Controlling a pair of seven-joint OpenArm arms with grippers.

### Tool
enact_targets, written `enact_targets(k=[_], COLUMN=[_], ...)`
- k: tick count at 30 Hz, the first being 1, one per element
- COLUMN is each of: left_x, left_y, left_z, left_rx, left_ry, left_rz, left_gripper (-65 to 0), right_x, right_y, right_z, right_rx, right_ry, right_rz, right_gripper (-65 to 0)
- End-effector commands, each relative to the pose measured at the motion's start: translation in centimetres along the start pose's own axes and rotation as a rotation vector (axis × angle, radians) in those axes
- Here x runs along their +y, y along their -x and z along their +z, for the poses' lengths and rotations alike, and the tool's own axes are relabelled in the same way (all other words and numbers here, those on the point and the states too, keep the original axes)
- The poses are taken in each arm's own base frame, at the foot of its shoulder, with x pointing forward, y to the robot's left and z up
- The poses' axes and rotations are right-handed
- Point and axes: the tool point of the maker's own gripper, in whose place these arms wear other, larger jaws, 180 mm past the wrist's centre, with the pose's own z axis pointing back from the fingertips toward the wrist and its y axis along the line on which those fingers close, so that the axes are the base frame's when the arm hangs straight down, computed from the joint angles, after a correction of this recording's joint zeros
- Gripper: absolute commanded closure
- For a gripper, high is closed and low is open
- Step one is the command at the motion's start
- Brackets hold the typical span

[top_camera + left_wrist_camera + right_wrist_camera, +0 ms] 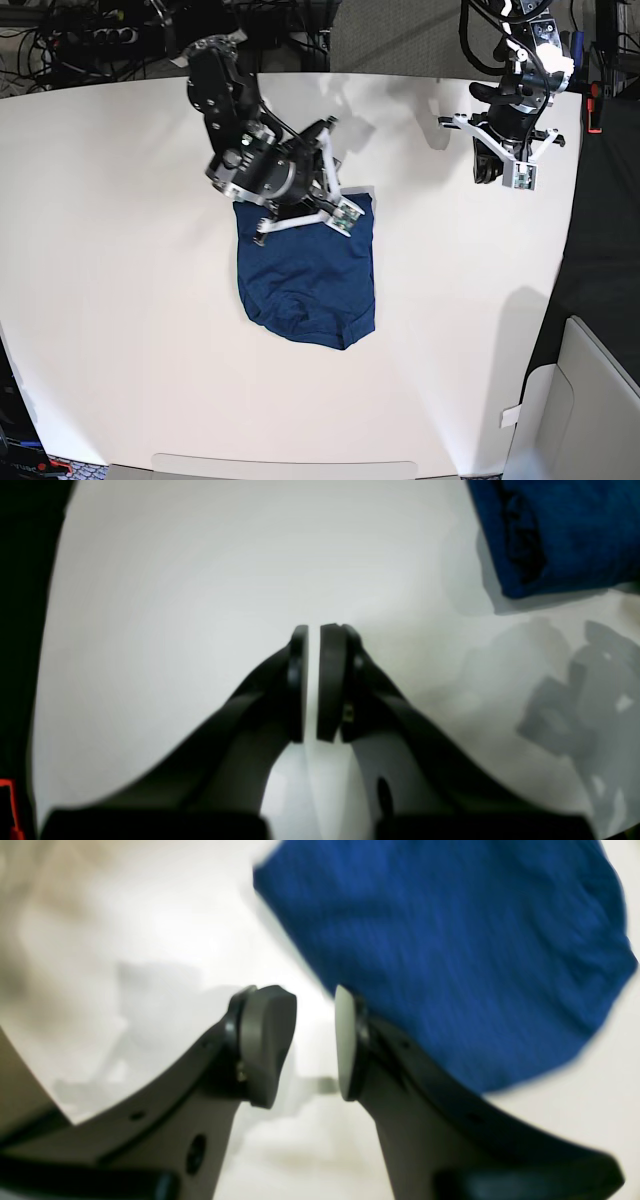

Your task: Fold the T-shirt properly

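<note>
Near the middle of the white table (120,300), the folded blue T-shirt (308,275) lies just beyond the right gripper (315,1040), jaws parted and empty; the left gripper (314,680), nearly closed and empty, hangs well apart.

Bright, blurry wrist views, soft shadows

No readable txt, no labels, no brands, no nrs or signs in any view
</note>
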Motion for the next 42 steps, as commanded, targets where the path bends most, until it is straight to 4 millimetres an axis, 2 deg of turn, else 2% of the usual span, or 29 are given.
enact_targets(k=[1, 4, 9, 13, 16, 18, 20, 23, 27, 34, 42], left_x=[0.1, 0.2, 0.3, 0.2, 0.0, -0.1, -0.3, -0.8, -0.8, -0.8, -0.6], left_y=[-1.2, -1.1, -1.1, -1.1, -1.1, -1.2, -1.1, -1.0, -0.9, -0.8, -0.1], left_z=[0.3, 0.3, 0.3, 0.3, 0.3, 0.2, 0.2, 0.2, 0.2, 0.2, 0.4], left_rx=[-0.046, -0.045, -0.045, -0.045, -0.044, -0.045, -0.045, -0.046, -0.044, -0.04, -0.025], left_ry=[0.0, -0.004, -0.006, -0.003, 0.003, 0.006, 0.008, 0.012, 0.012, 0.012, 0.008], left_rz=[-0.007, -0.006, -0.006, -0.006, -0.008, -0.007, 0.004, 0.025, 0.025, 0.025, 0.028], left_gripper=[-3.4, -3.4, -3.4, -3.4, -3.4, -3.4, -3.4, -3.4, -3.4, -3.4, -3.4], right_x=[0.0, -0.4, -2.2, -3.7, -5.1, -5.4, -5.6, -6.3, -6.5, -5.0, -4.3], right_y=[-2.8, -3.4, -4.4, -5.4, -5.9, -7.0, -7.8, -8.4, -9.1, -8.9, -8.1], right_z=[0.0, -1.6, -2.5, -2.7, -2.3, -1.9, -1.6, -2.1, -3.5, -6.6, -7.6], right_rx=[-0.084, -0.093, -0.13, -0.172, -0.189, -0.22, -0.246, -0.254, -0.282, -0.307, -0.338], right_ry=[-0.01, -0.036, -0.034, -0.021, 0.003, -0.005, -0.015, -0.028, -0.06, -0.239, -0.26], right_rz=[-0.003, -0.01, -0.029, -0.043, -0.056, -0.051, -0.056, -0.062, -0.075, -0.227, -0.282], right_gripper=[-17.7, -17.7, -17.7, -17.3, -10.5, -7.0, -7.6, -7.5, -7.4, -7.4, -7.4])
